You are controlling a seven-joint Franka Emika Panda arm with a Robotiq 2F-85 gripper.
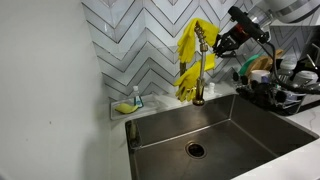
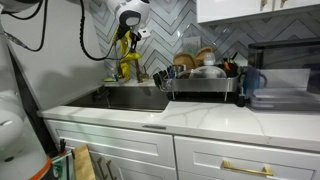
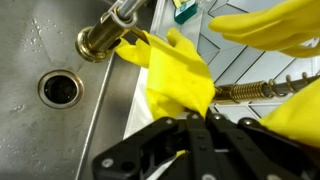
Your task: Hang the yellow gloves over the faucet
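Black linkage of the gripper [image 3: 203, 118] fills the near edge of the wrist view, its two fingers pressed together with their tips right against the yellow gloves [image 3: 180, 75]; whether a fold of rubber is caught between them cannot be told. In an exterior view the gripper [image 1: 217, 44] sits high, just right of the top of the faucet [image 1: 200, 70], on which the gloves [image 1: 190, 50] are draped, their cuffs and fingers dangling down both sides of the brass neck. From the wrist camera the faucet's round spray head hangs over the basin and its coiled spring neck runs off to the right, with yellow rubber on both sides of it. Below lies the stainless sink [image 1: 230, 125] with its drain [image 1: 196, 150] near the middle. A yellow-green sponge [image 1: 124, 107] rests on the ledge at the far left corner, against the herringbone tile backsplash [image 1: 140, 40]. Right of the sink, a loaded dish rack [image 1: 280, 95] stands on the counter.
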